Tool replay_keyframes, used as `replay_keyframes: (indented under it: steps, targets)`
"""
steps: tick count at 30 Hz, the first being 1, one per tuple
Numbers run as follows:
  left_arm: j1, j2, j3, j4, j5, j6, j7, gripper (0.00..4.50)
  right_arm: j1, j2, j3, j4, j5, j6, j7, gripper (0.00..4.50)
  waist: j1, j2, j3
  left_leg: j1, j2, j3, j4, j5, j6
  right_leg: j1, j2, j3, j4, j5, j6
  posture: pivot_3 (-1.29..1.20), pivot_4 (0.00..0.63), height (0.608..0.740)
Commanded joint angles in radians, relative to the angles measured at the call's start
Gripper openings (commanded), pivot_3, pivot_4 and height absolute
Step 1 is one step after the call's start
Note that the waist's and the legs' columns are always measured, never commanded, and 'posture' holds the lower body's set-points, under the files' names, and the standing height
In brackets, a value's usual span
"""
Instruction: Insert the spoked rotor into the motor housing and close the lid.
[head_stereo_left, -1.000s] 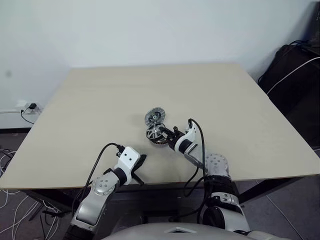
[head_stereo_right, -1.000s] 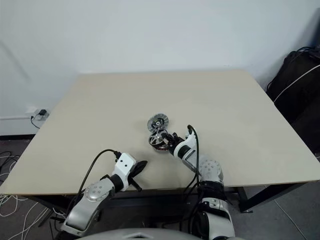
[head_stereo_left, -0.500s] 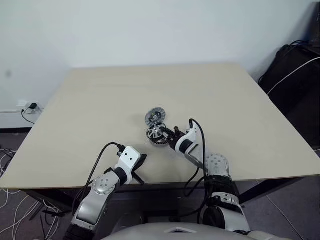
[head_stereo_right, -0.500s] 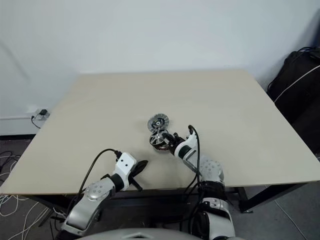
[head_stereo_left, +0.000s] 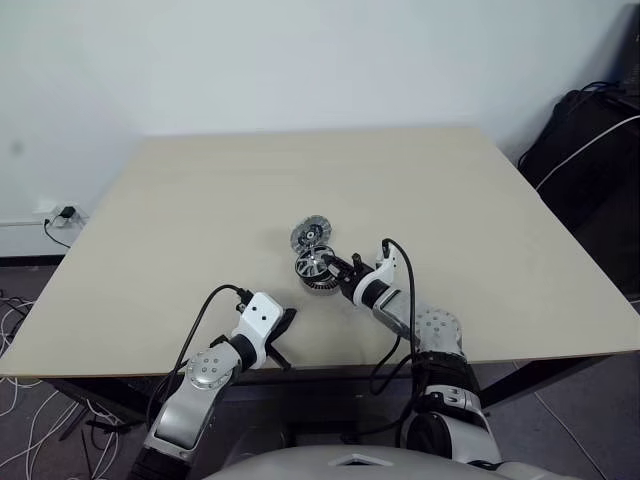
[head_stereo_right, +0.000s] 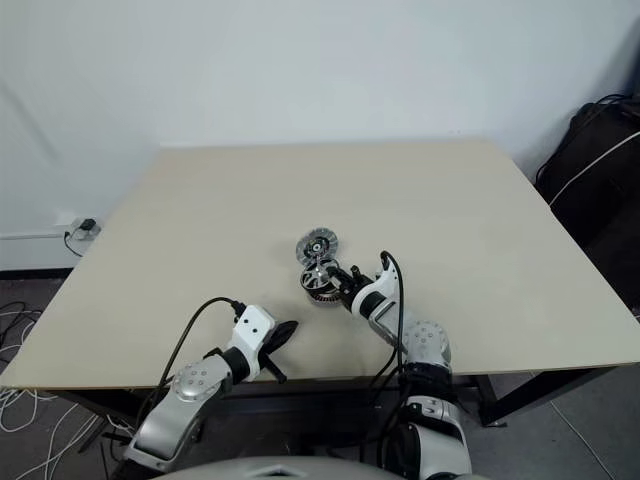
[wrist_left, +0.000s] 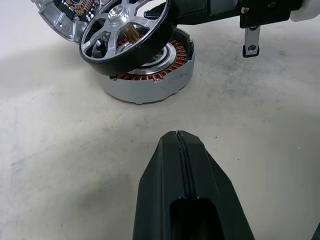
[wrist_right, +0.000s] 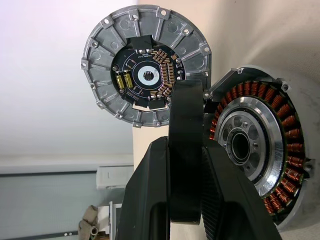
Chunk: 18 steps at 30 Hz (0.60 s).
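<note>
A: Rotor status? Where did each part lie?

B: My right hand (head_stereo_left: 333, 267) gripped the spoked rotor (wrist_left: 125, 31) by its rim, tilted over the motor housing (wrist_left: 150, 75) on the worktop (head_stereo_left: 200, 220), not yet seated. The lid (wrist_right: 146, 75) lay just beside, unfitted. My left hand (head_stereo_left: 284, 330) was closed, empty.

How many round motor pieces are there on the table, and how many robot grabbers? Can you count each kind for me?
Spoked rotor: 1
Motor housing with orange windings: 1
Lid with ribbed rim: 1
Grippers: 2, the left gripper and the right gripper
Total: 3 motor pieces and 2 grippers, 5 things.
</note>
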Motion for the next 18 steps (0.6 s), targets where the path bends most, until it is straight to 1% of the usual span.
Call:
replay_keyframes:
  steps: [1, 11, 13, 14, 18]
  targets:
    - [-0.014, -0.006, 0.002, -0.025, -0.009, 0.000, -0.001, 0.00, 0.004, -0.016, -0.025, -0.001, -0.003, -0.006, -0.018, 0.42, 0.000, 0.000, 0.000, 0.000, 0.000, 0.000, 0.000, 0.000, 0.000, 0.000, 0.000, 0.000, 0.000, 0.000, 0.000, 0.00, 0.000, 0.740]
    - [-0.016, -0.006, -0.001, -0.023, -0.009, 0.000, -0.002, 0.00, 0.018, -0.023, -0.050, -0.009, 0.028, 0.007, -0.031, 0.42, 0.006, 0.001, -0.001, 0.000, -0.001, 0.000, 0.000, 0.000, 0.001, 0.000, -0.001, 0.000, 0.000, 0.000, 0.000, 0.00, 0.000, 0.740]
    - [-0.018, -0.007, -0.001, -0.022, -0.009, 0.000, -0.003, 0.00, 0.022, -0.025, -0.052, -0.009, 0.026, 0.007, -0.034, 1.14, 0.007, 0.001, -0.002, 0.000, -0.002, 0.000, 0.000, 0.000, 0.001, 0.000, -0.001, 0.000, 0.000, 0.000, 0.000, 0.00, 0.000, 0.740]
    - [-0.019, -0.007, -0.002, -0.021, -0.009, 0.000, -0.003, 0.00, 0.022, -0.026, -0.053, -0.010, 0.027, 0.006, -0.035, 1.40, 0.007, 0.001, -0.002, 0.000, -0.002, 0.000, 0.000, 0.000, 0.001, 0.000, -0.001, 0.000, 0.000, 0.000, 0.000, 0.00, 0.000, 0.740]
    - [-0.022, -0.008, -0.002, -0.018, -0.009, -0.001, -0.003, 0.00, 0.023, -0.033, -0.057, -0.016, 0.026, 0.006, -0.040, 2.64, -0.001, 0.001, -0.003, 0.001, -0.001, 0.000, 0.000, 0.000, 0.001, 0.001, 0.000, 0.001, 0.000, 0.000, 0.000, 0.00, 0.000, 0.740]
